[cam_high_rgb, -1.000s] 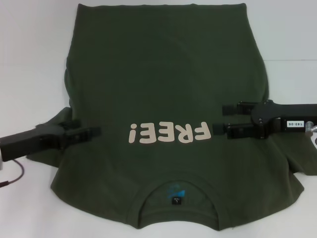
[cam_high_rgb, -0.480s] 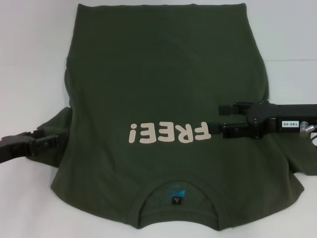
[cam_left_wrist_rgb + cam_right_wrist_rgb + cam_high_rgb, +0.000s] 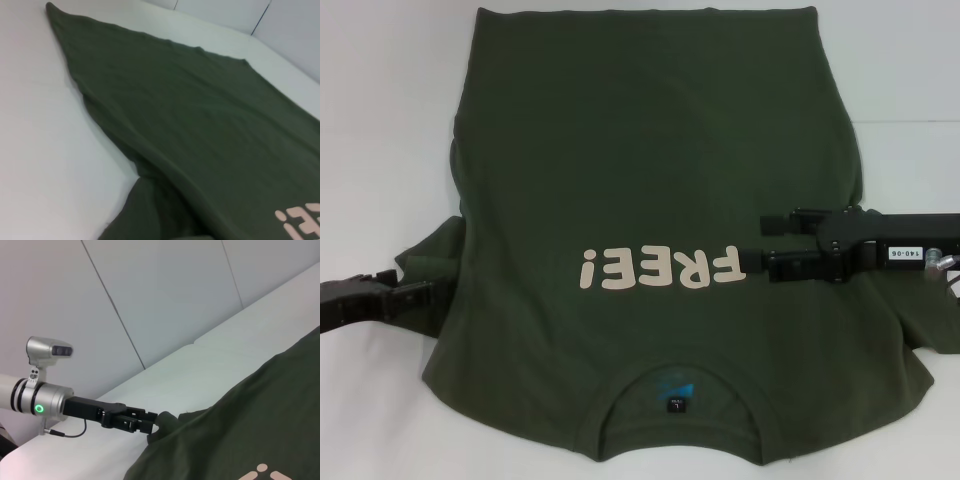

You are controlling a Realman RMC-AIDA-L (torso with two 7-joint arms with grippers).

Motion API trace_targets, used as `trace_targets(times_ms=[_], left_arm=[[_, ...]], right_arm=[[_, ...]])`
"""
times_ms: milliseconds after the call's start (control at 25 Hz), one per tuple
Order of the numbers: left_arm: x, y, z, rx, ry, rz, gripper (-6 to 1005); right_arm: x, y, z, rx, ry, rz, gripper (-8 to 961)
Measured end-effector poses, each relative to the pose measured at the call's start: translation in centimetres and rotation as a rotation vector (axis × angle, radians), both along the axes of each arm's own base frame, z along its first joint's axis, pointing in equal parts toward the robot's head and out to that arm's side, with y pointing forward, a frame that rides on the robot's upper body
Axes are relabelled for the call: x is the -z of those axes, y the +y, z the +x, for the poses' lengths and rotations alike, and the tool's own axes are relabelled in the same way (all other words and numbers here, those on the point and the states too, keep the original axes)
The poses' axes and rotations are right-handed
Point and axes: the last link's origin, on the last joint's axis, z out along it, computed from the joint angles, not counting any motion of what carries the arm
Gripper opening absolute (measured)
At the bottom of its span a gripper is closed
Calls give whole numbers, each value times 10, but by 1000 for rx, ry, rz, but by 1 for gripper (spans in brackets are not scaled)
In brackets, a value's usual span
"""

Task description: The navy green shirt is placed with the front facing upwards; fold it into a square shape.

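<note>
Left gripper (image 3: pixel 150 426) at the shirt's (image 3: pixel 240 430) edge
Its dark fingers meet a raised fold of green cloth on the white table (image 3: pixel 200 365); grey wall panels behind.

Navy green shirt (image 3: pixel 650 190) is being shown spread flat, front up, collar toward the near edge and hem at the far side; cream "FREE!" print is being seen upside down across the chest, with a small blue and black neck label inside the collar; left sleeve is being seen bunched out at the side, fabric mostly smooth
</note>
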Motion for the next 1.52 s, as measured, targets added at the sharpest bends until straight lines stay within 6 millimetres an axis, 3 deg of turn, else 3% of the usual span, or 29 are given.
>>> trace_targets(times_ms=[840,1520], left_arm=[[3,13,-3,-13,97,17,908],[9,11,-1,-1,136,-47,883]], right_arm=[[3,-3,2,10,9,-7,911],[1,-1,1,10,6,1,910]])
